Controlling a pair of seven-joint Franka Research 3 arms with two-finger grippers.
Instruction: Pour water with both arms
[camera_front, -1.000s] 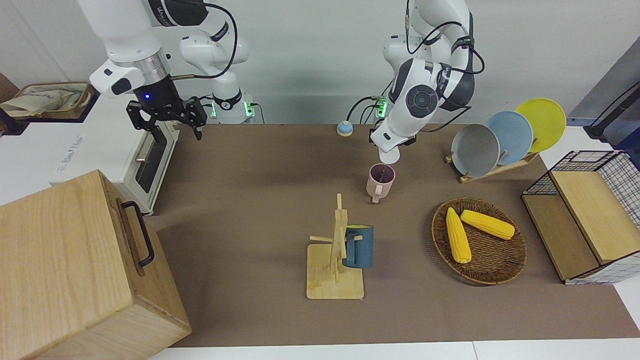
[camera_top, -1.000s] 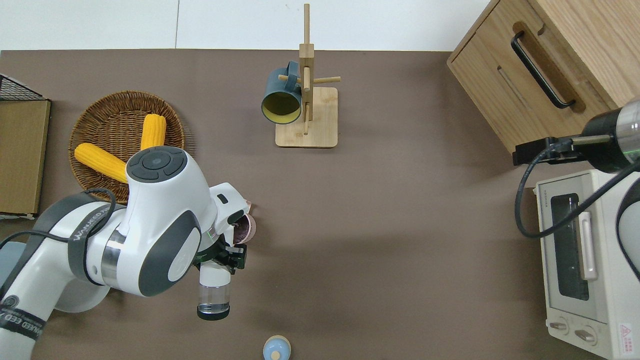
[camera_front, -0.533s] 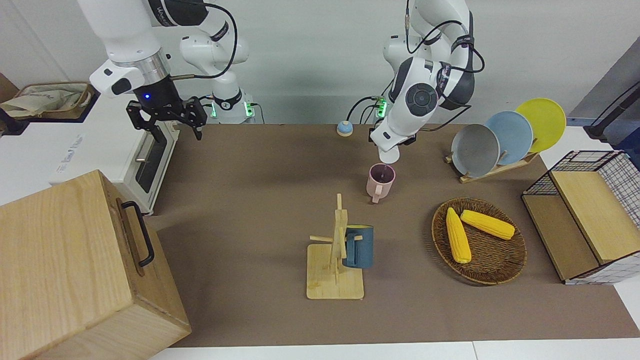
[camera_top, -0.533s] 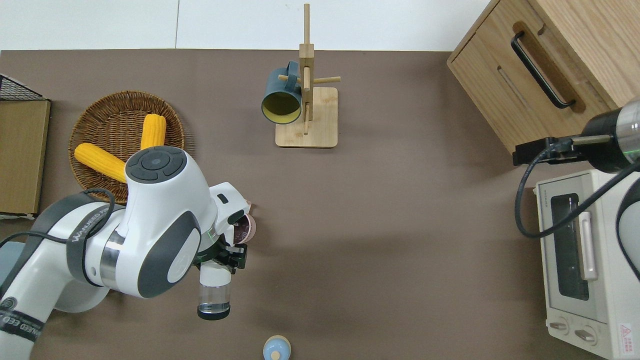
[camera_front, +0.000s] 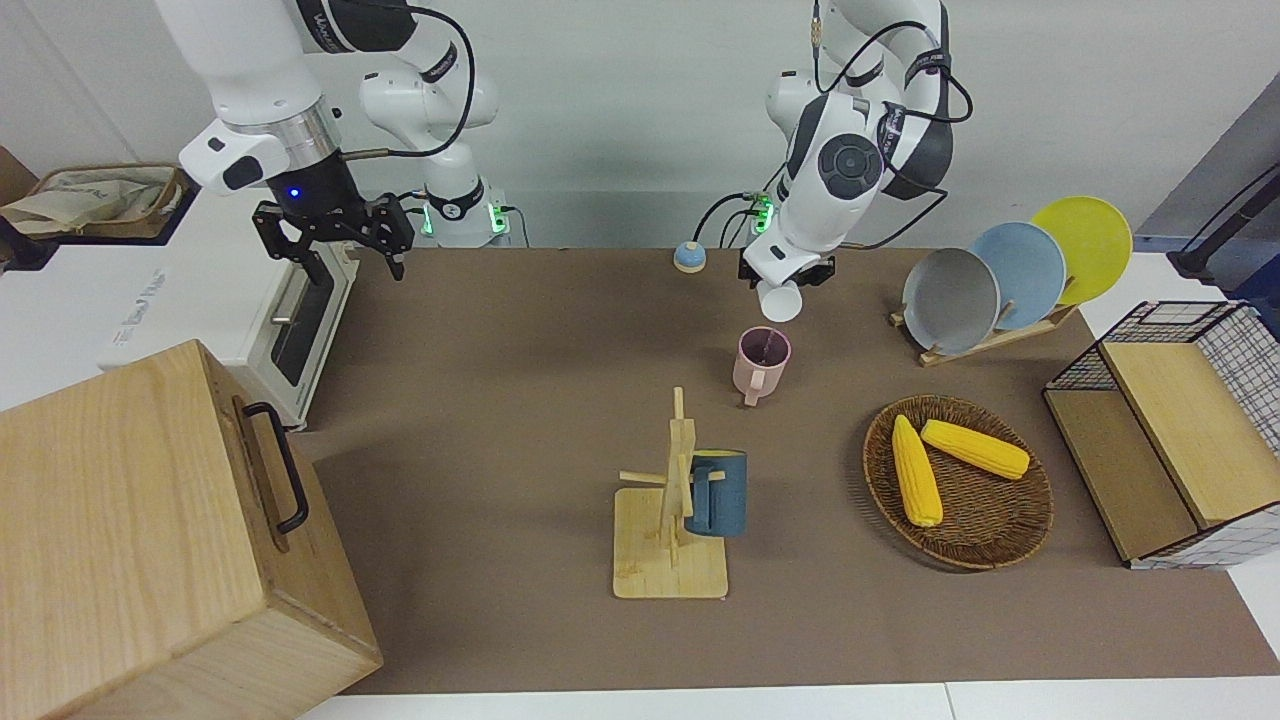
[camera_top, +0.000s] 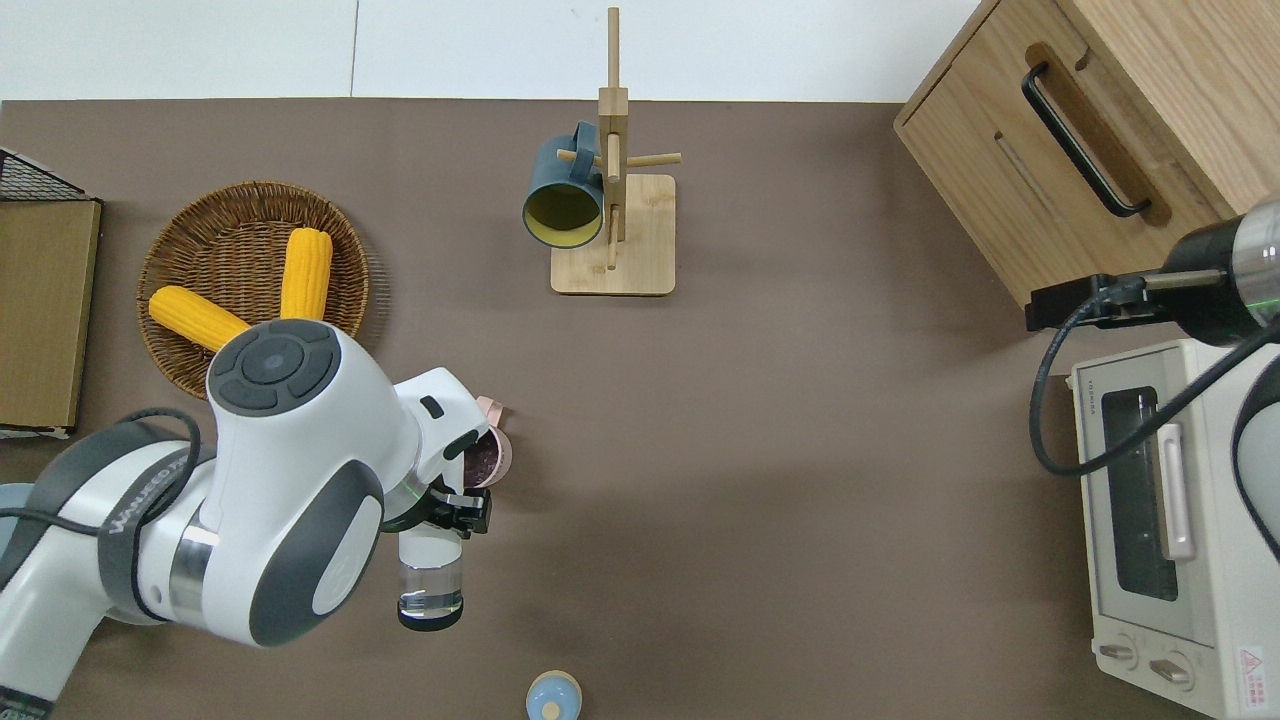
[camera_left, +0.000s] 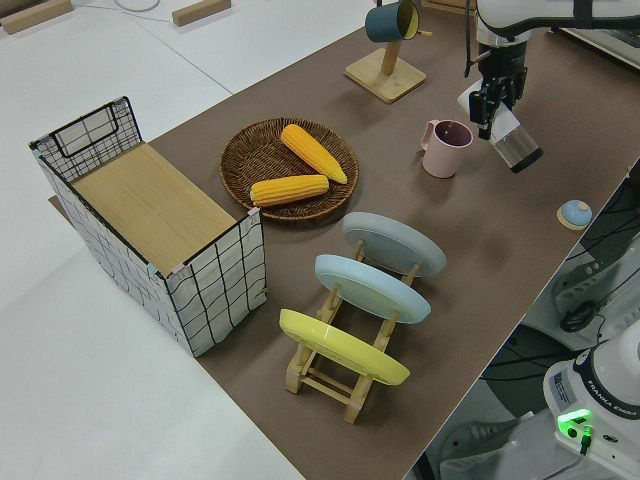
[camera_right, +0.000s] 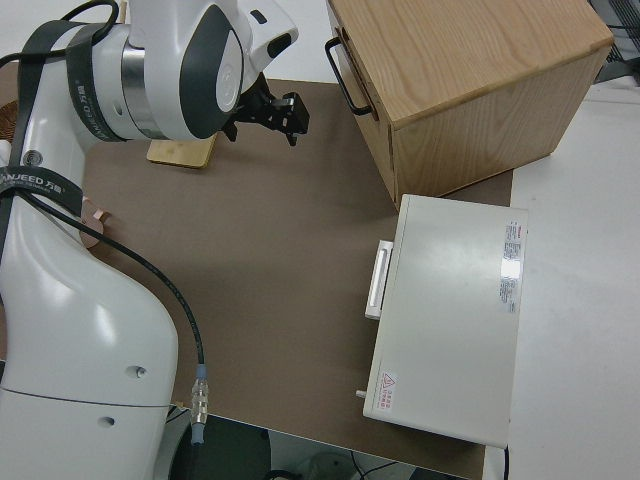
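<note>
While tipped: left hand (camera_top: 440, 512) grips clear bottle (camera_top: 430, 585) beside pink mug (camera_top: 487, 458).
Handling: light, smooth, likely slippery; hold mid-body.
Right hand (camera_front: 335, 238): parked, fingers spread.

Two large white jointed robot arms share one build: the left arm (camera_front: 850, 130) shows a dark-grey round joint cap with raised buttons, the right arm (camera_front: 255, 80) a silver wrist ring. Black cables loop along both. Grey lettering marks their dark bands. The right arm's black two-finger tool (camera_front: 335, 235) carries a small blue light.
</note>
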